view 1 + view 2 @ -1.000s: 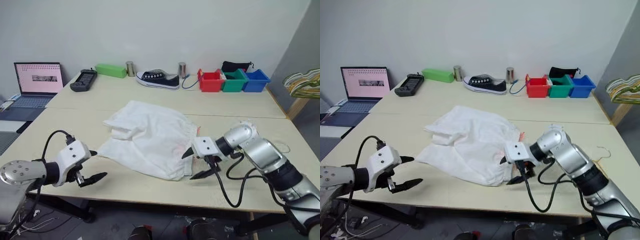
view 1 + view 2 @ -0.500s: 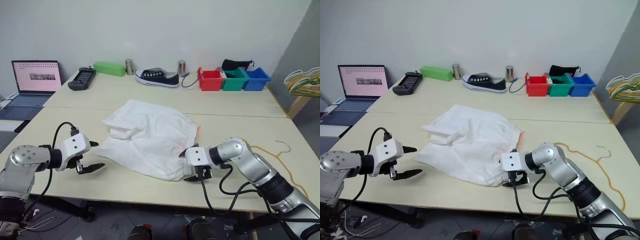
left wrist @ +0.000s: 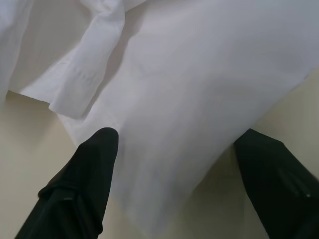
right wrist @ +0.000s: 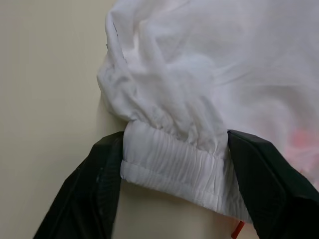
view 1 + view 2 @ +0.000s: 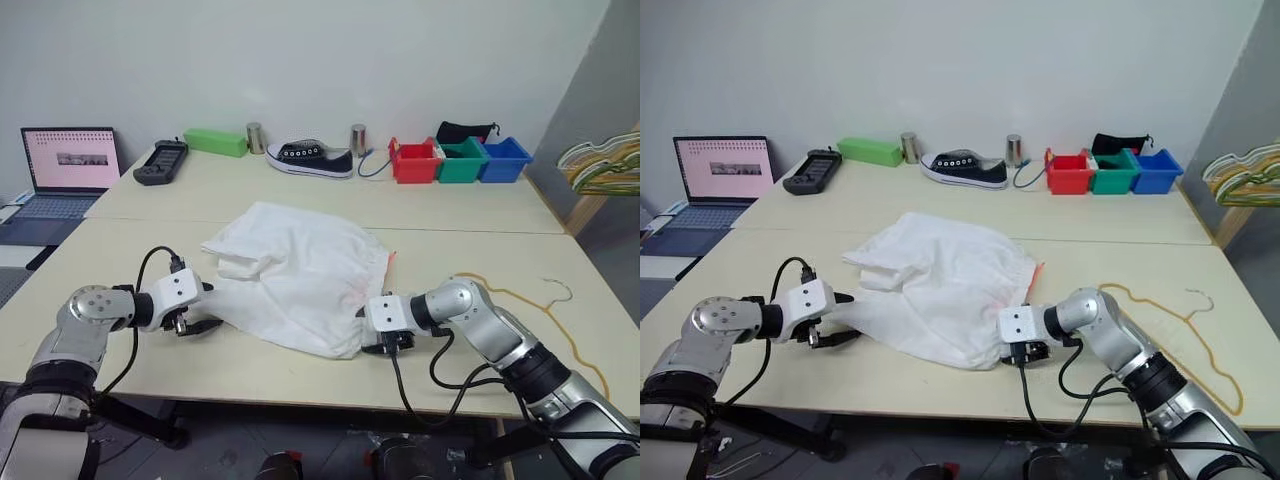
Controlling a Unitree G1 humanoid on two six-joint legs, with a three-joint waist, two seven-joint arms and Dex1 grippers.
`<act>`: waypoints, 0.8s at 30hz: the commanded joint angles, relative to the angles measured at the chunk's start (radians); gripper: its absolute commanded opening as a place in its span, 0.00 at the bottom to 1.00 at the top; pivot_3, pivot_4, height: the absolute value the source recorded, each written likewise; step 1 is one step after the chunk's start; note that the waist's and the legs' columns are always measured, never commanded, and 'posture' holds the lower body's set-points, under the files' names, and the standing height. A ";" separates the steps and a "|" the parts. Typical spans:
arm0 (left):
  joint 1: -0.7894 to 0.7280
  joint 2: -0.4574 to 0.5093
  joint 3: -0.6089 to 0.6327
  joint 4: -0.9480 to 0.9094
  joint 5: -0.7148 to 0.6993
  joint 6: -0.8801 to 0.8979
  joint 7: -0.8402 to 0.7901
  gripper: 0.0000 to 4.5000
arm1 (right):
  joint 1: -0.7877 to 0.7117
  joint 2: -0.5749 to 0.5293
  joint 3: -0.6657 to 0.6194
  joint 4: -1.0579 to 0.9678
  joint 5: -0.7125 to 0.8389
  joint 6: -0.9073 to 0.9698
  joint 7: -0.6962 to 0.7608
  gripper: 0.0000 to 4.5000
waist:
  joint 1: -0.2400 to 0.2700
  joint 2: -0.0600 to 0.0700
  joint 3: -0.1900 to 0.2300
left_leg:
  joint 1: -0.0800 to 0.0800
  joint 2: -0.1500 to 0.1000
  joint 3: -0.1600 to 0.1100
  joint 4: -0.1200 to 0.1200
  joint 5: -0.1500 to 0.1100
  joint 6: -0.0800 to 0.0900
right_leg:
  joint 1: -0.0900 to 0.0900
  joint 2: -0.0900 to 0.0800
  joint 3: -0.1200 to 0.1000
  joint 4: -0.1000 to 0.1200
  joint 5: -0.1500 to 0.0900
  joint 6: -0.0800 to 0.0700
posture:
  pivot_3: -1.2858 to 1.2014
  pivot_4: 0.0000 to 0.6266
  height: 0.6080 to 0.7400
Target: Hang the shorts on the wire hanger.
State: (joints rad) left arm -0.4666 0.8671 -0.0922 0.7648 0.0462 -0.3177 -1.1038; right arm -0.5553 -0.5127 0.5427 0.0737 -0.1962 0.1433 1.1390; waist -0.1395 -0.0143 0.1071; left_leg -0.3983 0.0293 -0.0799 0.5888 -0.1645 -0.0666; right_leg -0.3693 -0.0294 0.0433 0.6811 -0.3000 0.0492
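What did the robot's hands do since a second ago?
Both came down to the shorts. The left gripper now has a leg edge between its open fingers, and the right gripper is still open around the waistband. The shorts and the wire hanger stayed where they were on the table.

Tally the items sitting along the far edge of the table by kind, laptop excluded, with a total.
Small bins: 3, red, green, blue
Metal cans: 2
Sneaker: 1
Green box: 1
Black handheld controller: 1
Black pouch behind the bins: 1
Total: 9
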 commanded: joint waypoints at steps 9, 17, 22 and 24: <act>0.019 0.025 -0.005 -0.017 0.003 -0.013 -0.033 0.26 | -0.032 0.009 -0.025 0.024 -0.014 -0.004 -0.012 0.06 | -0.002 0.000 0.000 | 0.000 0.000 0.000 0.000 0.000 0.000 | 0.000 0.000 0.000 0.000 0.001 0.000 | 0.46 0.08 1.00; 0.182 0.082 0.040 -0.403 -0.101 0.222 -0.118 0.00 | -0.032 -0.024 -0.057 -0.004 0.019 0.015 0.026 0.00 | -0.003 -0.001 -0.001 | -0.003 0.000 0.001 0.000 0.000 0.000 | 0.000 0.000 0.000 0.000 0.003 0.005 | 0.47 0.05 1.00; 0.358 0.185 0.091 -0.776 -0.249 0.457 -0.223 0.00 | 0.016 -0.117 -0.083 -0.113 0.119 0.049 0.153 0.00 | -0.001 -0.001 -0.001 | -0.009 0.000 0.001 0.000 -0.001 -0.001 | -0.003 0.000 0.001 0.000 0.003 0.005 | 0.47 0.04 1.00; 0.427 0.242 0.127 -0.914 -0.328 0.556 -0.275 0.00 | 0.062 -0.204 -0.096 -0.225 0.232 0.109 0.287 0.00 | 0.001 -0.001 -0.001 | -0.012 0.000 0.001 0.000 -0.001 -0.001 | -0.005 0.000 0.000 -0.001 0.002 0.004 | 0.47 0.03 1.00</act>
State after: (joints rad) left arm -0.0571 1.0619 -0.0311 -0.0236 -0.2002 0.1519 -1.3325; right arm -0.5137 -0.6710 0.4797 -0.0424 -0.0678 0.2074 1.3127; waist -0.1381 -0.0155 0.1060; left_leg -0.4102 0.0299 -0.0794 0.5884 -0.1656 -0.0681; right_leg -0.3733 -0.0295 0.0430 0.6803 -0.2986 0.0521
